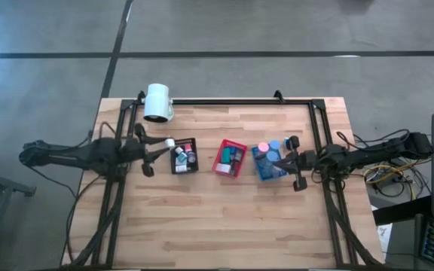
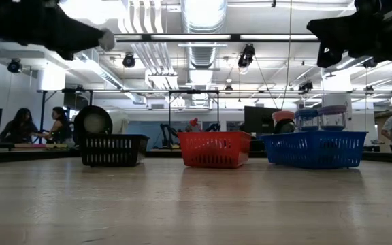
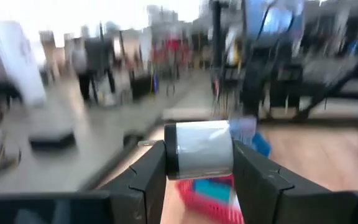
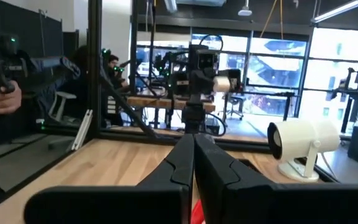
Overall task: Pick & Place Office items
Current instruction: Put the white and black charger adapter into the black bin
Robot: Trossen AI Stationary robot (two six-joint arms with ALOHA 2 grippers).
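My left gripper (image 1: 166,144) hangs above the table just left of the black tray (image 1: 184,156), shut on a small white piece with a grey band (image 3: 199,150); the low view shows the piece (image 2: 106,39) high at the finger ends. The black tray, the red tray (image 1: 230,157) and the blue tray (image 1: 270,164) stand in a row and hold small items, with pink and blue round caps (image 1: 268,147) in the blue one. My right gripper (image 1: 285,159) is shut and empty, raised beside the blue tray's right side. My left gripper pinches the white piece between its two fingers (image 3: 151,174), which bear on the piece's two ends (image 3: 171,155). The fingers come level from the table's left, and the piece sits at their free ends. It is lifted clear of the table and the trays.
A big white cylinder (image 1: 158,102) stands at the far left of the table, behind the black tray. A dark frame rail (image 1: 224,101) runs along the far edge. Bare wood lies in front of the trays toward the near edge. People sit in the room beyond (image 2: 39,122).
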